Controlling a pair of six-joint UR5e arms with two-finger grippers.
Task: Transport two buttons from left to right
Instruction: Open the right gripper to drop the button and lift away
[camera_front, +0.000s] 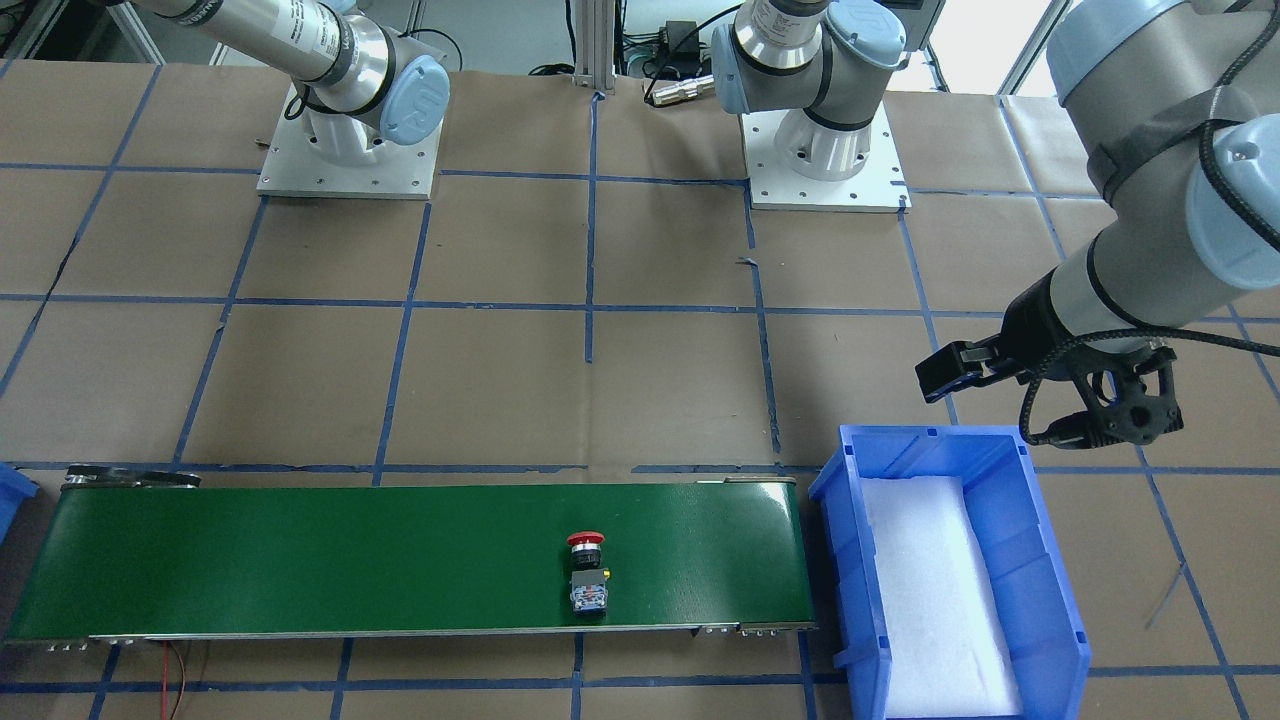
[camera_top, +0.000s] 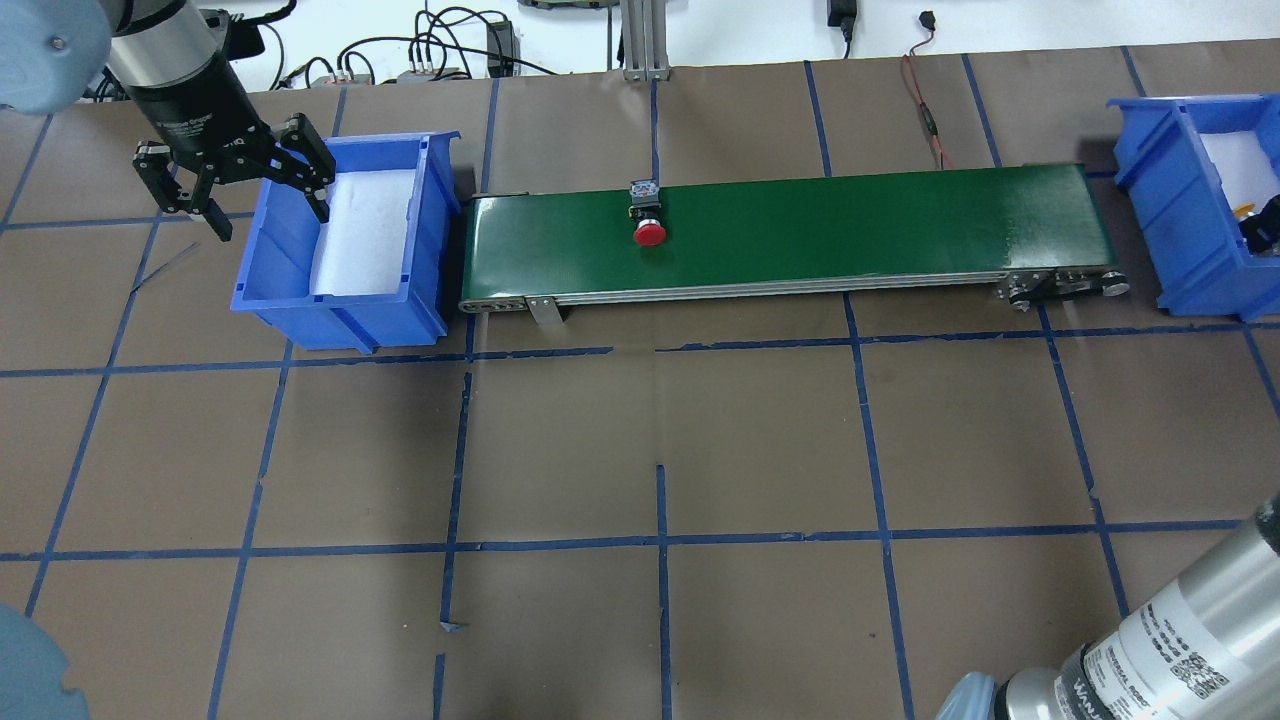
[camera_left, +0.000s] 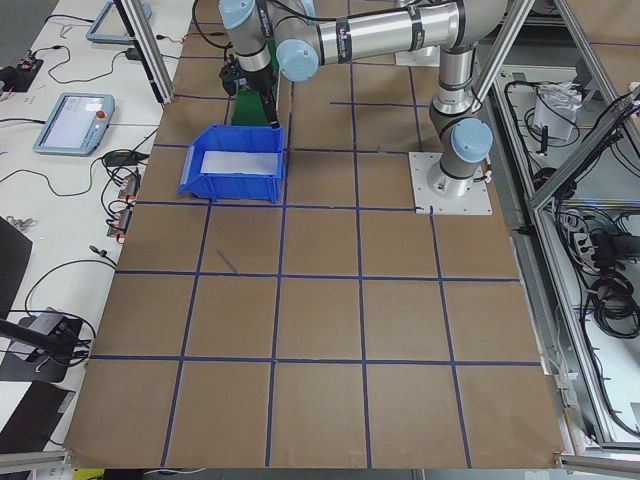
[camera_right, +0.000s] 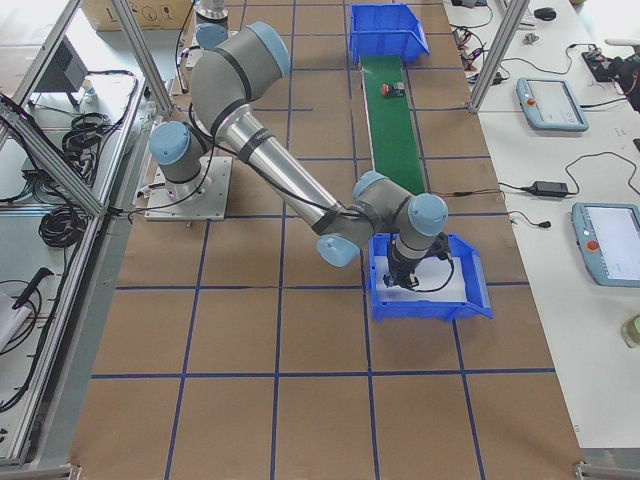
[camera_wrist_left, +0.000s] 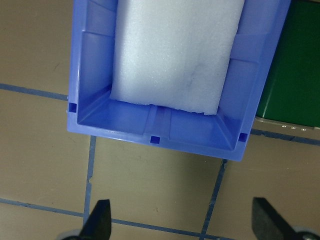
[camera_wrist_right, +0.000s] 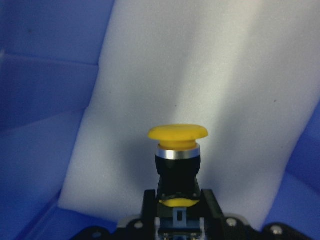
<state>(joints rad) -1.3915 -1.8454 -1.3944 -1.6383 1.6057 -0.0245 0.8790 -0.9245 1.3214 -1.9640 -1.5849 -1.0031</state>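
Gripping one of the two buttons, the yellow-capped push-button switch (camera_wrist_right: 178, 150), the right gripper (camera_wrist_right: 178, 212) is hanging inside the right-hand blue plastic bin (camera_top: 1160, 190). Its jaws are clamped on the switch's lower body, with the cap pointing away over a white foam pad (camera_wrist_right: 240, 75). The other button, a red-capped push-button switch (camera_top: 648, 218), is lying on its side on the single long green conveyor belt (camera_top: 880, 220), towards the robot's left (cap facing the robot). The left gripper (camera_top: 272, 222) is hovering at the outer wall of the second blue plastic bin (camera_top: 300, 310), fingers spread wide. That bin is carrying a second foam liner (camera_top: 365, 230).
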